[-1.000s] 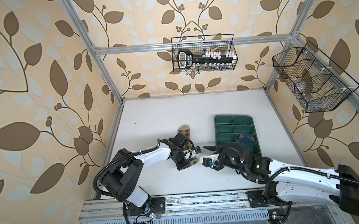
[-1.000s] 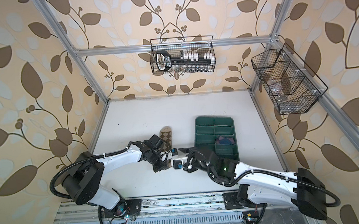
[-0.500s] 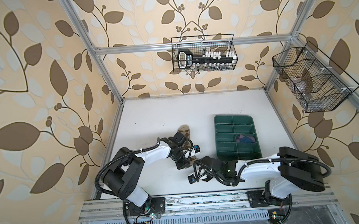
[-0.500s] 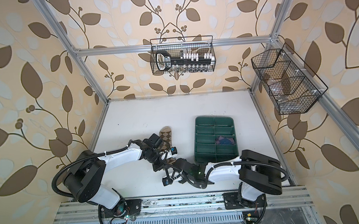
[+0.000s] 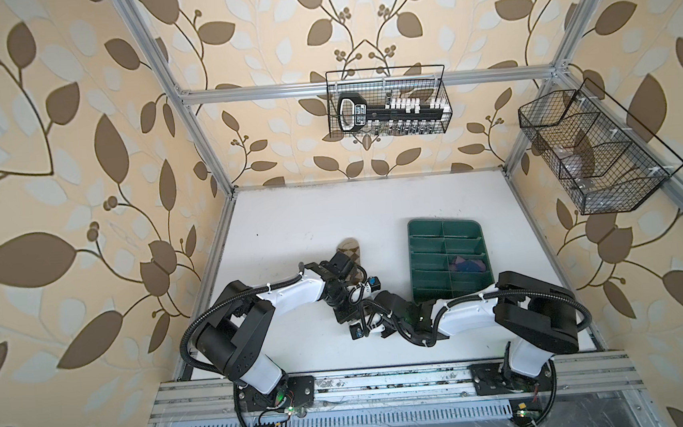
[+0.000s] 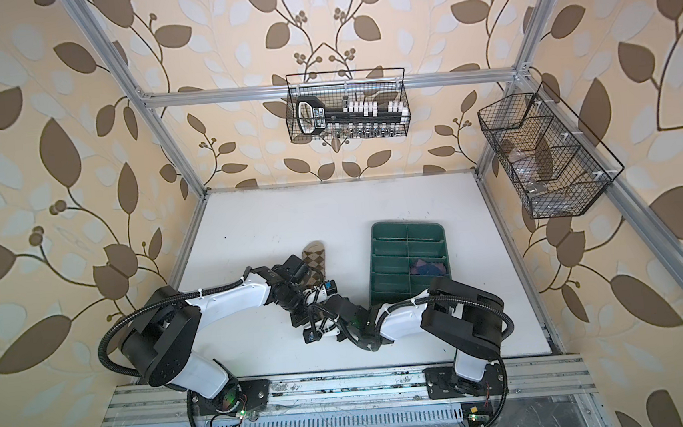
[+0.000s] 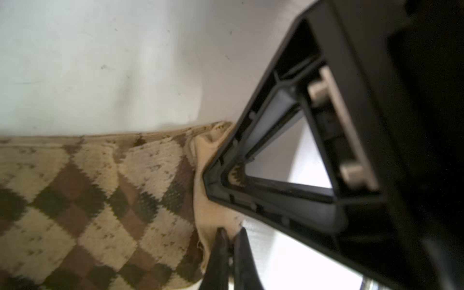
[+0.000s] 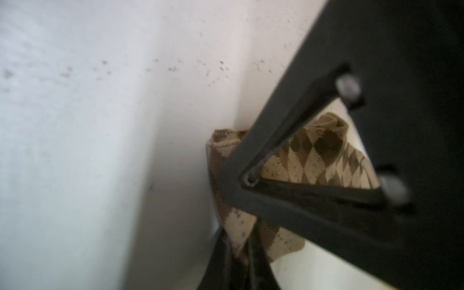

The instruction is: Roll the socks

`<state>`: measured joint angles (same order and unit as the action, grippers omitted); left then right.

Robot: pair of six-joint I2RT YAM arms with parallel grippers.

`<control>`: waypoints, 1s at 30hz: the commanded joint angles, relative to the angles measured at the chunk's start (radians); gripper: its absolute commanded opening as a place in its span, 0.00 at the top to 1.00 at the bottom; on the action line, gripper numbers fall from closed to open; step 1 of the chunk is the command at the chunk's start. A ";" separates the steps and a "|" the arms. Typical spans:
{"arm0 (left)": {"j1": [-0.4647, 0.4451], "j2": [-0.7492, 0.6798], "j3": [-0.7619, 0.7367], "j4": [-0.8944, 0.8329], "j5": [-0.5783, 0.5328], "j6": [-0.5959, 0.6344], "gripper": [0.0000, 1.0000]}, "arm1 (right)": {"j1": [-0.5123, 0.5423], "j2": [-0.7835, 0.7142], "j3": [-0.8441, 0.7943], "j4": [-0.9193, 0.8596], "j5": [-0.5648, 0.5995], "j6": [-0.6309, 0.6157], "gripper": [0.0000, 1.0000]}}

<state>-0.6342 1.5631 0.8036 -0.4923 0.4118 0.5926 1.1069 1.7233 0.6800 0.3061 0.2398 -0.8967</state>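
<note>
**Location.** The tan sock [image 5: 350,250] lies on the table [image 5: 291,227] at the centre of both top views. One end points toward the top of the frame and the other is hidden under the two grippers. The purple sock [image 5: 466,264] sits bundled in a compartment of the tray [image 5: 413,259], right of centre and well apart from both grippers.

**Jaw state.** The left gripper [image 5: 344,306] has its jaws pressed together on the plain end of the tan sock, which bunches at lower centre of the left wrist view. The right gripper [image 5: 367,317] is also closed. In the right wrist view, patterned fabric is pinched at lower centre and curls at centre right.

**Handling.** Expect a light, limp knit that folds and stretches and will probably drag on the table rather than slide. It is not fragile. Hold the plain edge near both corners and take both layers. A single-layer pinch is likely to open the sock instead of turning it. Keep the roll tight, since slack knit tends to unwind.
</note>
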 commanded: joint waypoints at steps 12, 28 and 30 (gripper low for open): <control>-0.023 -0.568 -0.116 0.164 -0.386 -0.195 0.63 | -0.021 -0.013 0.137 -0.486 -0.165 0.131 1.00; -0.023 -0.941 0.045 -0.284 -0.345 -0.078 0.21 | -0.276 0.323 0.662 -1.234 -0.764 0.167 1.00; -0.028 -0.874 0.063 -0.320 -0.340 -0.047 0.24 | -0.294 0.366 0.707 -1.256 -0.792 0.164 1.00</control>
<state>-0.6552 0.6144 0.8272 -0.6601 -0.0025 0.4496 0.8280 2.0132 1.3491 -0.7929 -0.4534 -0.7219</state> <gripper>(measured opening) 0.766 0.055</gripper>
